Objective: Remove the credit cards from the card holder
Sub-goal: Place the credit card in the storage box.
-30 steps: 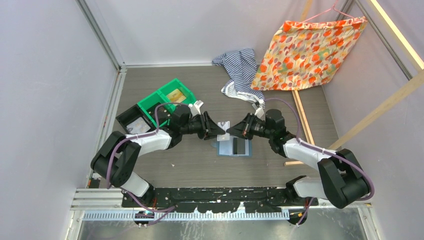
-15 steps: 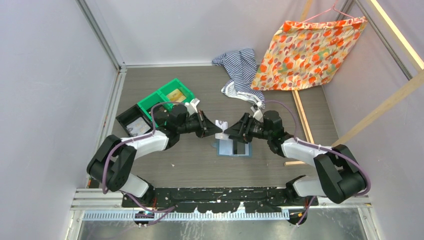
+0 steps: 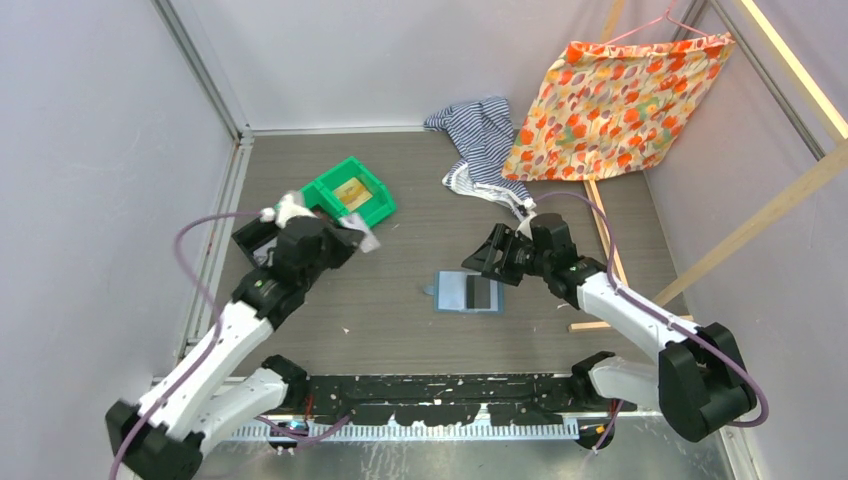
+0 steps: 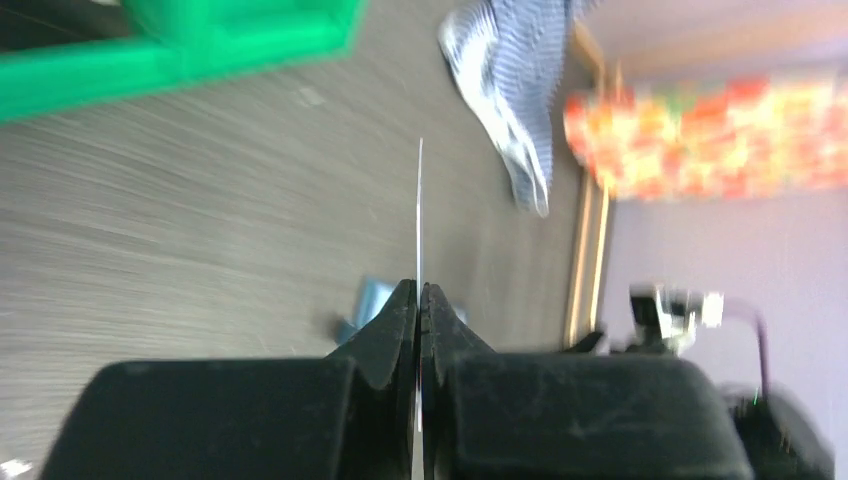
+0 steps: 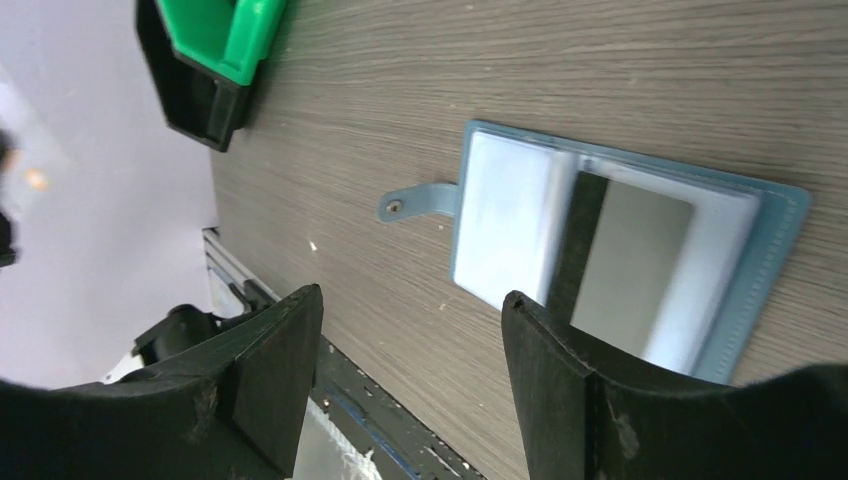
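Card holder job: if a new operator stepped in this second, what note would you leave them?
Left gripper: shut on one credit card, held in the air near the green bin.
Right gripper: open and empty, above the card holder.
The holder lies open on the table.
Done: one card is out.
Left: a dark card shows in the holder; pull it out and set down the held one.
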You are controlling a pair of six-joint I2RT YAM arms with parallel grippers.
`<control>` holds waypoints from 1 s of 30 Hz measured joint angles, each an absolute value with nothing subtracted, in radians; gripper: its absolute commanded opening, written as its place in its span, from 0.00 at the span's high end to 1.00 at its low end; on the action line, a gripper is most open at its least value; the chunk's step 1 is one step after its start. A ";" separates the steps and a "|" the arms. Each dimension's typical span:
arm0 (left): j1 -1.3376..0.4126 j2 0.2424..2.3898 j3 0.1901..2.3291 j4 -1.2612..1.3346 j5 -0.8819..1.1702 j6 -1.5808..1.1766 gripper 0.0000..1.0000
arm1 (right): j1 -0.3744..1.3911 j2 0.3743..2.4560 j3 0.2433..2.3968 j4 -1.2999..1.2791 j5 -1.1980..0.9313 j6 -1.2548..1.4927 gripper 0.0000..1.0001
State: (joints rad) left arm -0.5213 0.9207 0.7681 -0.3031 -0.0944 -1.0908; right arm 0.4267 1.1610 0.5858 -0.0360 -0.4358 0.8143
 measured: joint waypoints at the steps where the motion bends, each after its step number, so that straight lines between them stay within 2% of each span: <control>1: -0.521 0.860 0.777 -0.366 -0.209 -1.116 0.99 | 0.424 1.160 0.590 -0.051 -0.427 0.804 0.30; 7: -0.517 0.603 0.709 -0.542 -0.731 -1.317 1.00 | 0.421 1.172 0.592 -0.109 -0.409 0.781 0.30; 10: -0.515 0.625 0.673 -0.617 -0.926 -1.471 0.99 | 0.421 1.185 0.592 -0.110 -0.410 0.781 0.30; 13: -0.513 0.756 0.682 -0.744 -1.076 -1.698 1.00 | 0.421 1.185 0.591 -0.113 -0.411 0.781 0.30; 19: -0.443 1.050 0.796 -0.972 -1.153 -1.970 0.99 | 0.421 1.185 0.591 -0.126 -0.424 0.777 0.30; 23: -0.396 1.119 0.804 -1.023 -1.152 -2.032 0.99 | 0.421 1.184 0.590 -0.138 -0.432 0.774 0.30; 25: -0.360 1.112 0.770 -0.958 -1.137 -2.045 0.99 | 0.421 1.184 0.590 -0.145 -0.434 0.768 0.30; 30: -0.208 1.047 0.564 -0.606 -1.000 -2.063 0.99 | 0.421 1.185 0.590 -0.151 -0.444 0.762 0.30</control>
State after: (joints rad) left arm -0.2077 1.0473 0.5636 -0.6056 -1.0004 -2.0628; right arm 0.4213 1.1854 0.5903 -0.1513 -0.4438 0.7616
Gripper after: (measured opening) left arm 0.012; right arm 0.697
